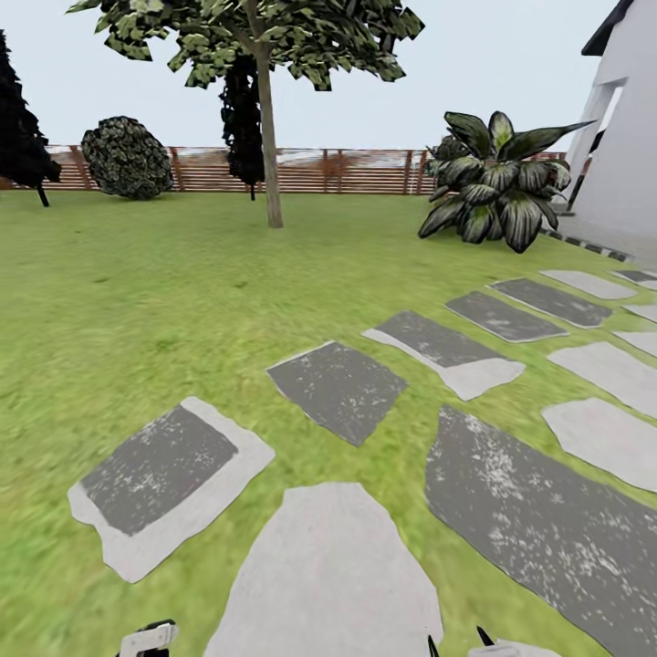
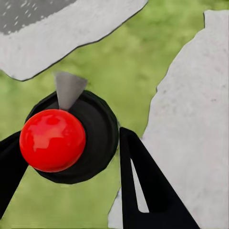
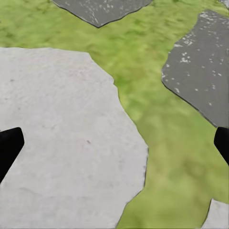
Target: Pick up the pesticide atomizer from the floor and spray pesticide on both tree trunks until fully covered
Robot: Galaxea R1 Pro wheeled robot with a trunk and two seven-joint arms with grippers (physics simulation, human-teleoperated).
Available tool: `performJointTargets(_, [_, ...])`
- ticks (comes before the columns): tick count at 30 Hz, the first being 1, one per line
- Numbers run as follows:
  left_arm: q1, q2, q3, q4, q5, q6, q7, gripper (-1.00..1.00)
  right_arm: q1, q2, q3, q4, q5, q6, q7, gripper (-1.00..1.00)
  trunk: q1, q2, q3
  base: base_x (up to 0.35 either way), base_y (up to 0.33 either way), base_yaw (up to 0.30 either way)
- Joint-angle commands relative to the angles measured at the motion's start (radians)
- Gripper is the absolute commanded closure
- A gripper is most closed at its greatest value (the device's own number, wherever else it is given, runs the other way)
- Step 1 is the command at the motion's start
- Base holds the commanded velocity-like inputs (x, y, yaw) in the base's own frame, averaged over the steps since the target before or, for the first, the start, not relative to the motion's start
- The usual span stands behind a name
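The pesticide atomizer (image 2: 53,140) shows from above in the left wrist view as a red knob on a round black body with a grey nozzle. It sits between the black fingers of my left gripper (image 2: 70,137), which is shut on it above grass and paving. My right gripper (image 3: 117,140) is open and holds nothing, over a pale stepping stone. One tree (image 1: 260,36) stands far ahead on the lawn, its straight trunk (image 1: 271,173) bare below the leafy crown. Parts of both grippers peek in at the head view's lower edge.
Grey stepping stones (image 1: 338,388) run from my feet to the right across the grass. A broad-leaved plant (image 1: 493,182) and a white house wall (image 1: 630,155) stand at the right. A slatted fence (image 1: 365,172), a round bush (image 1: 128,157) and a black column tree (image 1: 242,119) line the back.
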Motion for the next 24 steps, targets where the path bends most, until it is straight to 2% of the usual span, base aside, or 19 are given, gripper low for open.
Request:
performJointTargets(1, [-0.001,0.001,-0.006,0.001,0.011,-0.004,-0.003,1.0,0.0,-0.001,0.005,0.0,-0.002,-0.003,0.0,-1.0,0.0,0.0,-0.001,0.34,0.0,0.266])
performJointTargets(18, [-0.001,0.001,-0.006,0.001,0.016,-0.004,-0.002,1.0,0.0,-0.005,0.001,-0.001,-0.003,-0.001,0.0,-1.0,0.0,0.0,-0.001,0.34,0.0,0.276])
performJointTargets(24, [-0.001,0.001,-0.005,0.001,0.019,-0.004,-0.002,1.0,0.0,-0.007,0.003,0.001,0.0,-0.002,0.004,-1.0,0.0,0.0,-0.001,0.34,0.0,0.095])
